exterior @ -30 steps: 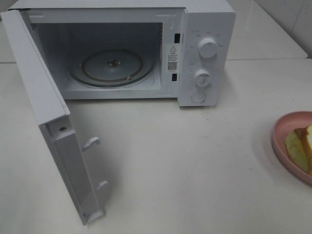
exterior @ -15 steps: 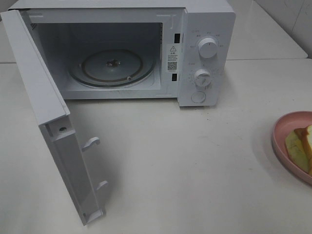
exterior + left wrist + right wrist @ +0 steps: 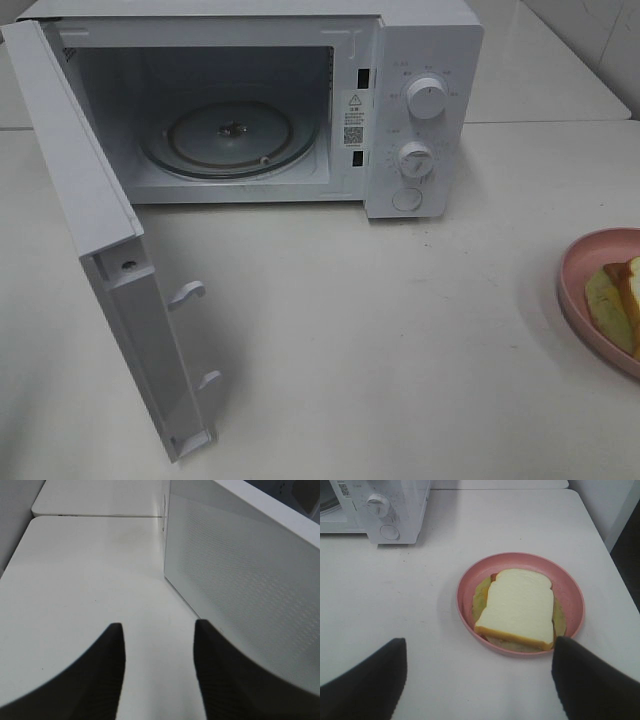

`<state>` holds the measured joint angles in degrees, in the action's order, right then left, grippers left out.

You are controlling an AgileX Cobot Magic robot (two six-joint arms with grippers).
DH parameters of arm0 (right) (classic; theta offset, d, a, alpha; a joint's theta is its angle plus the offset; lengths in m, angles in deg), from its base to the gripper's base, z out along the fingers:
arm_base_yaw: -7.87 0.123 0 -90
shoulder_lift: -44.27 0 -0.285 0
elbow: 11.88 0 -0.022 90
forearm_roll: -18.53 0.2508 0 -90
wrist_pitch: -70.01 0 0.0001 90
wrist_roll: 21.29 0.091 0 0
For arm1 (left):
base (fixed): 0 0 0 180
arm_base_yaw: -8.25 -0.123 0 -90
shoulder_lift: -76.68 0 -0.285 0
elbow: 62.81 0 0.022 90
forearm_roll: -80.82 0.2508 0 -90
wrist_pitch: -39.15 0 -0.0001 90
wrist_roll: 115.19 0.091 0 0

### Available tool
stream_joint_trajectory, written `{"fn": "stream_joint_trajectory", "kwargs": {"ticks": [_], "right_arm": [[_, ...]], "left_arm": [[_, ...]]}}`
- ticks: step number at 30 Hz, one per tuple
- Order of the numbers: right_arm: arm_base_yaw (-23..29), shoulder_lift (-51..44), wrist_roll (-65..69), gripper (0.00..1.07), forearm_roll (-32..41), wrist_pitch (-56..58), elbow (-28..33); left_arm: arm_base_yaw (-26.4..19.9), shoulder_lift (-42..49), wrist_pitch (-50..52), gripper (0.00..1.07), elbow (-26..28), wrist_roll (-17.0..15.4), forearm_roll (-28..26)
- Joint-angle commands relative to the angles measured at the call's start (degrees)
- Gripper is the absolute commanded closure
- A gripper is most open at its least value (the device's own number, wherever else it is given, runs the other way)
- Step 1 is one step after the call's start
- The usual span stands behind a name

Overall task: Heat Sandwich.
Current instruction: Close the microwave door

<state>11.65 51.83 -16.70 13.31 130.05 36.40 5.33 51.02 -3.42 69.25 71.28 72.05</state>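
Sandwich [image 3: 519, 607] on pink plate [image 3: 470, 582], ahead of open right pincer [image 3: 479, 677]

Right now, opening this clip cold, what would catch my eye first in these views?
The white microwave at the back of the table, its door swung wide to the left and the glass turntable bare inside. Next, the sandwich on a pink plate at the table's right edge, with the right pincer spread open just short of it.
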Motion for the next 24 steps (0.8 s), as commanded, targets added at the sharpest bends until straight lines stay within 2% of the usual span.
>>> {"fn": "stream_joint_trajectory", "kwargs": {"ticks": [1, 2, 3, 4, 6, 11, 15, 17, 20, 24], "right_arm": [[-0.4, -1.5, -0.8, 0.31, -0.1, -0.6, 0.0], [-0.4, -1.5, -0.8, 0.31, -0.1, -0.6, 0.0], [-0.4, -1.5, -0.8, 0.31, -0.1, -0.6, 0.0], [-0.4, -1.5, -0.8, 0.31, -0.1, -0.6, 0.0], [-0.4, -1.5, -0.8, 0.31, -0.1, -0.6, 0.0], [-0.4, -1.5, -0.8, 0.31, -0.1, -0.6, 0.0], [-0.4, -1.5, -0.8, 0.31, -0.1, -0.6, 0.0], [-0.4, -1.5, -0.8, 0.31, -0.1, -0.6, 0.0], [-0.4, -1.5, -0.8, 0.31, -0.1, -0.6, 0.0], [-0.4, -1.5, -0.8, 0.31, -0.1, -0.6, 0.0]], "left_arm": [[-0.1, -3.4, 5.8, 0.86, -1.7, 0.0, 0.2], [-0.1, -3.4, 5.8, 0.86, -1.7, 0.0, 0.2], [-0.1, -5.4, 8.3, 0.91, -2.5, 0.0, 0.2], [-0.1, -6.5, 9.9, 1.00, -2.9, 0.0, 0.2], [-0.1, -9.3, 15.8, 1.06, -4.7, 0.0, 0.1], [-0.1, -11.6, 23.5, 1.06, -7.1, 0.6, 0.1], [-0.1, -16.2, 40.6, 1.06, -12.7, 2.3, 0.2], [-0.1, -17.0, 42.6, 1.06, -13.4, 2.3, 0.2], [-0.1, -21.3, 50.6, 1.06, -15.7, 2.1, 0.2], [-0.1, -25.9, 56.2, 1.06, -15.9, 2.1, 0.2]]}}
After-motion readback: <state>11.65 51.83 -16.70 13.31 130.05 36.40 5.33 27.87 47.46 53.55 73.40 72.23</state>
